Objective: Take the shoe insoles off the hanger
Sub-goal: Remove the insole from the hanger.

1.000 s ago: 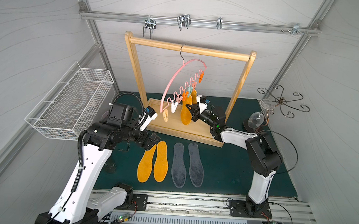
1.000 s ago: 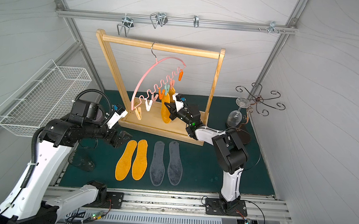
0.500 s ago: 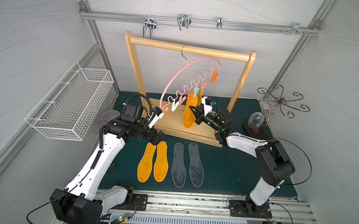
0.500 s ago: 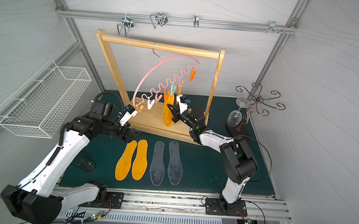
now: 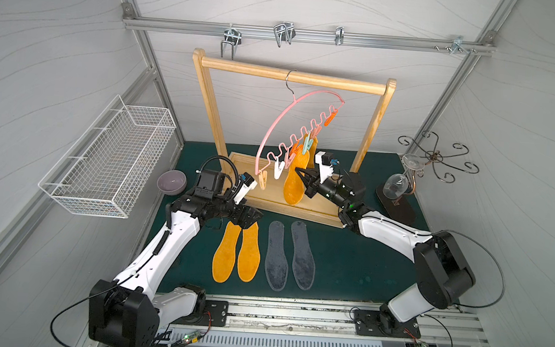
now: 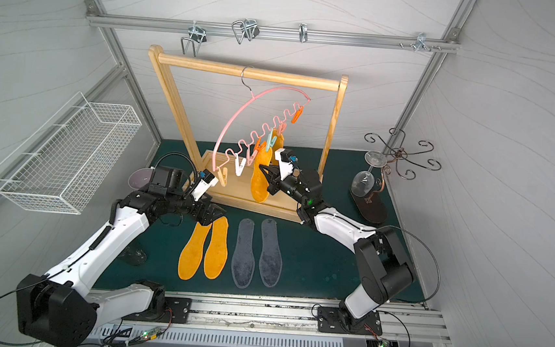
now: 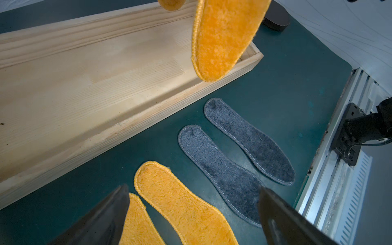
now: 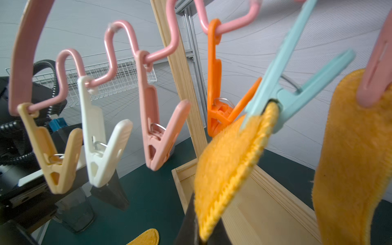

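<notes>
Here, the right end effector is closed, its black fingers pinching the side edge of the nearer hanging orange-yellow fuzzy insole. A light blue plastic clothespin clip grips that insole's top end, and it dangles above the shallow wooden base tray. Just behind it, a second orange-yellow fuzzy insole hangs from a pink plastic clip. Both clips ride on the wavy lower bar of the thin pink plastic hanger. The hanger sits tilted, with its low end toward the left arm. Its dark metal hook is over the top bar of the tall light wooden rack. Toward that low end, a tan clip, a white clip and a further pink clip hang bare.

The left end effector is spread wide open and grips nothing. It hovers well above the narrow ends of a pair of orange-yellow fuzzy insoles lying flat on the dark green desk. Just beside them lies a pair of dark grey fuzzy insoles. All four are side by side in front of the rack's base.
</notes>
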Robot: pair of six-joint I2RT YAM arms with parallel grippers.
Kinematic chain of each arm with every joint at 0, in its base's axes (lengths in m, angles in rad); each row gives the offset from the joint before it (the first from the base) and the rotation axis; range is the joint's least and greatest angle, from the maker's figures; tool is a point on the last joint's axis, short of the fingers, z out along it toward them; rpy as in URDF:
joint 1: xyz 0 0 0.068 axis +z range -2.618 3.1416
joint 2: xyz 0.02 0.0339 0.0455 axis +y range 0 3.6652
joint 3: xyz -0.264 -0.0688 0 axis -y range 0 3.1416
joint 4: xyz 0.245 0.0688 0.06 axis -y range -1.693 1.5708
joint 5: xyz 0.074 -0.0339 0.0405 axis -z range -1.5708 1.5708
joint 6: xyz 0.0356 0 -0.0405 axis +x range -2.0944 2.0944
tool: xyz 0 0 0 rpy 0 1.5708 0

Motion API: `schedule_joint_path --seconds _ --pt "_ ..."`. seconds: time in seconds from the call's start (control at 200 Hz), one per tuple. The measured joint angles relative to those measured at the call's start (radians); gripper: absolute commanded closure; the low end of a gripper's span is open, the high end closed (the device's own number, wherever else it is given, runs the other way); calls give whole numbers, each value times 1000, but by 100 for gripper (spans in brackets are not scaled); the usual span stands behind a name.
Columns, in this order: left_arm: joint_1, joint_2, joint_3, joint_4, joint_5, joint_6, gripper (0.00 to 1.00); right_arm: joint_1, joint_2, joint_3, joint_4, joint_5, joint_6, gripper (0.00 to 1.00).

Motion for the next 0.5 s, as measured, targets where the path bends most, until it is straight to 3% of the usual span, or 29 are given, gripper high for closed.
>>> schedule_joint_path --seconds 0.23,0.5 --pt "9 2 -55 94 86 -18 0 17 -61 -12 -80 -3 -1 100" --pt "8 111 -49 288 255 -149 0 49 -151 -14 -194 10 10 100"
